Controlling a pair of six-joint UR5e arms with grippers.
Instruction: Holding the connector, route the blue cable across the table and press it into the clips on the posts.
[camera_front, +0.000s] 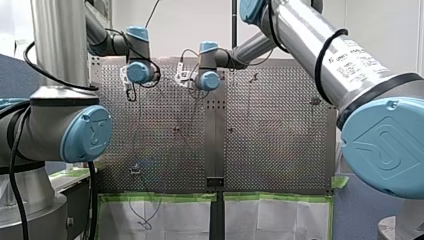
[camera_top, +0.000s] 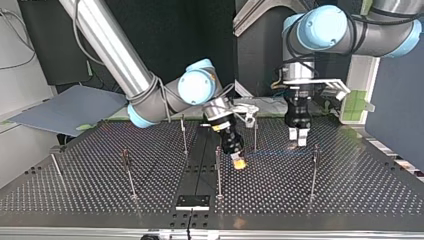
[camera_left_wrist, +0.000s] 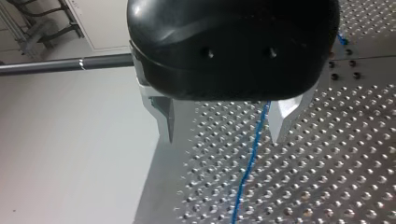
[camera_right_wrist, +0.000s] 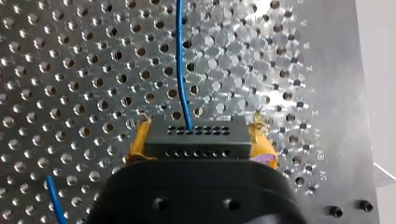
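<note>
Clamping the black connector (camera_right_wrist: 196, 133) between the yellow pads (camera_right_wrist: 138, 142) of my right gripper (camera_right_wrist: 201, 140), trailing blue cable (camera_right_wrist: 180, 60) across the perforated table (camera_top: 325, 185) among posts (camera_top: 218, 170), with my left gripper (camera_left_wrist: 223, 137) spread wide over that cable.

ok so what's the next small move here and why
Probably ease my left end effector down and shut it on the blue cable: the cable runs between its open fingers, while my right end effector grips the connector.
</note>
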